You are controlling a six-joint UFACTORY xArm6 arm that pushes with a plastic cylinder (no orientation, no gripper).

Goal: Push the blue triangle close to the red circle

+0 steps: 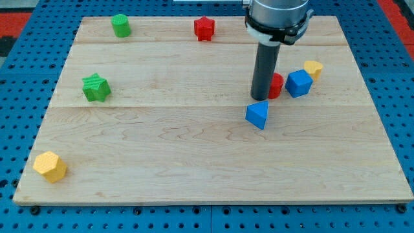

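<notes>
The blue triangle (257,115) lies right of the board's middle. The red circle (276,85) sits just above and to the right of it, partly hidden behind my rod. My tip (260,98) rests on the board directly above the blue triangle, almost touching its top edge, and to the left of the red circle.
A blue cube (299,83) and a yellow block (313,68) sit right of the red circle. A red star (204,28) and a green cylinder (121,26) are near the view's top. A green star (96,87) is at left, a yellow hexagon (50,166) at bottom left.
</notes>
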